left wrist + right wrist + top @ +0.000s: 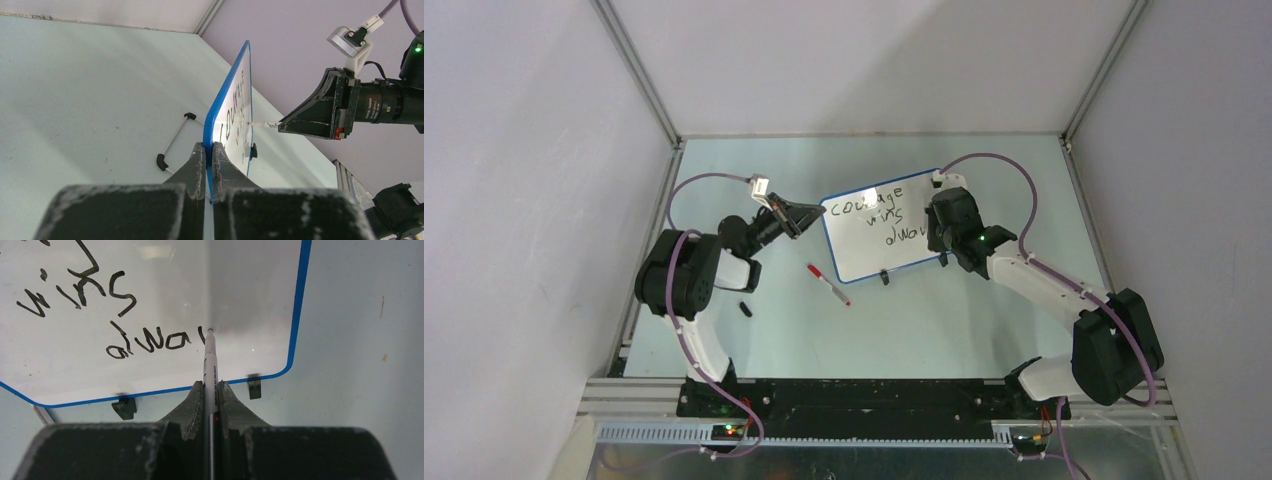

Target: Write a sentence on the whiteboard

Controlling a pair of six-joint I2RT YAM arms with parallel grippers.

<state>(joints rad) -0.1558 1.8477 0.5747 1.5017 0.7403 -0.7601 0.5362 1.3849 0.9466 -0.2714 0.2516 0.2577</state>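
The whiteboard stands tilted at the table's middle, blue-rimmed. The sentence reads "courage", "wins" and "alwa" plus one short stroke, in black. My left gripper is shut on the board's left rim; in the left wrist view the left gripper pinches the blue edge. My right gripper is shut on a white marker. The marker's tip touches the board just after "alwa". The right gripper sits in front of the board's right end.
A second marker with a red cap lies on the table in front of the board. A small black cap lies near the left arm. The board's black feet rest on the table. A wire stand sticks out behind the board.
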